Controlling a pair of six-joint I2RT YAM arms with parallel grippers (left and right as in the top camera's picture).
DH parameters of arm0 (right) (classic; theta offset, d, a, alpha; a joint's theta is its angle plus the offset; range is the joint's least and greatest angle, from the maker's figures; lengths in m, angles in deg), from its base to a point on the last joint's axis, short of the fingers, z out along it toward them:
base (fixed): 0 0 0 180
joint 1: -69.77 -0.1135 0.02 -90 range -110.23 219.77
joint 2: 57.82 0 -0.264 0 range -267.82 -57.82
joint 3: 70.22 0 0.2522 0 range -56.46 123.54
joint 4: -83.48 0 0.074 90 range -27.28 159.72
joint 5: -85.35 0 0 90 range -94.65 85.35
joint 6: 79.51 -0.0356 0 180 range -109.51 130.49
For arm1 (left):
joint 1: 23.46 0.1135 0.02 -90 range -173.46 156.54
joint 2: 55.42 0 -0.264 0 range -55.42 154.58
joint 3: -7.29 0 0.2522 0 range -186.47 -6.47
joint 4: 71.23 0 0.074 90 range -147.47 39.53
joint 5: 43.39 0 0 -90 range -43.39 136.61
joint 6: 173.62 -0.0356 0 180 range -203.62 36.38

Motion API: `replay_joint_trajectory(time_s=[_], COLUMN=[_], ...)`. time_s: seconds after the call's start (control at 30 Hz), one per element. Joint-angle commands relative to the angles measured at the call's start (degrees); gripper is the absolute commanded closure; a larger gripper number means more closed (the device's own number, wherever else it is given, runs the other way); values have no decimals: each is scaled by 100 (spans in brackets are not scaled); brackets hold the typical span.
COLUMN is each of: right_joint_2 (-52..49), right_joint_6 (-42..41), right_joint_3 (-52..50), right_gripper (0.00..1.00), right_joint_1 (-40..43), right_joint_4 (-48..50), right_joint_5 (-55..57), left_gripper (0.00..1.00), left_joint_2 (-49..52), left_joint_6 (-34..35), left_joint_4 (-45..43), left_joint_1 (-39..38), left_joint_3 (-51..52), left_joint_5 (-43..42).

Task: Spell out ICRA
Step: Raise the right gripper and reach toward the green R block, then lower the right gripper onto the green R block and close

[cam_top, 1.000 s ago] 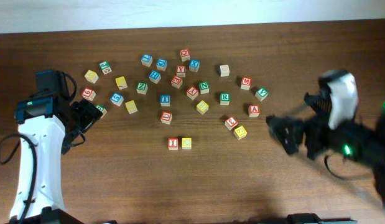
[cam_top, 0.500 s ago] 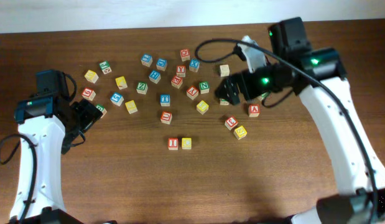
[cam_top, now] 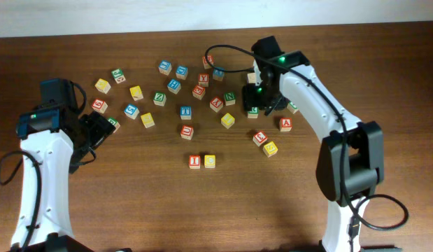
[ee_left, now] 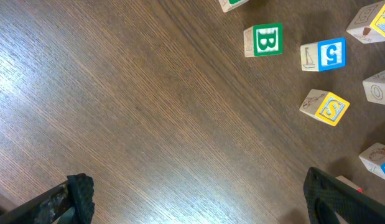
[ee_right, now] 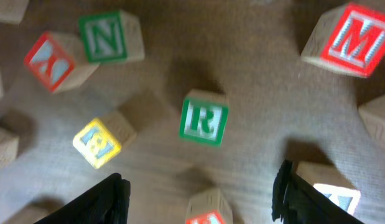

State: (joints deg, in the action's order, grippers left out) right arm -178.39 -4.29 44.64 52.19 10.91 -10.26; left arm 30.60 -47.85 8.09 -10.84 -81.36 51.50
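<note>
the right gripper (ee_right: 199, 173) hangs open by the green r block (ee_right: 204, 118) at mid-frame; the left gripper (cam_top: 103, 130) stands open at overhead left.

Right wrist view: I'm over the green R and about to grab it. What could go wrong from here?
1. The R cube lies below the right gripper fingertips, while a red-faced cube sits clear of them. Closing this high would catch only air.
2. The yellow cube is close to one finger and could get shoved on the way down.
</note>
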Motion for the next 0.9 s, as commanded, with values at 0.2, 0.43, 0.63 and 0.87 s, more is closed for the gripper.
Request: replay_joint_trajectory(time_s=[0.2,0.43,0.63,0.87], right_joint_2=[-627,-817,-831,-844], right_joint_6=[-334,-334,-334,-422], right_joint_3=[70,70,70,70], right_gripper=[41,42,51,60], right_joint_1=[-166,-332,-341,-334], right_joint_4=[450,636,664,699], right_joint_5=[501,511,828,933], left_gripper=[1,1,1,1], left_joint_2=[-63,-63,-63,-63], left_joint_6=[-46,-46,-46,-46], left_joint_4=[7,7,7,7], left_joint_1=[20,20,20,20], left_joint_3=[-15,-15,-15,-15], left_joint_5=[2,2,2,2])
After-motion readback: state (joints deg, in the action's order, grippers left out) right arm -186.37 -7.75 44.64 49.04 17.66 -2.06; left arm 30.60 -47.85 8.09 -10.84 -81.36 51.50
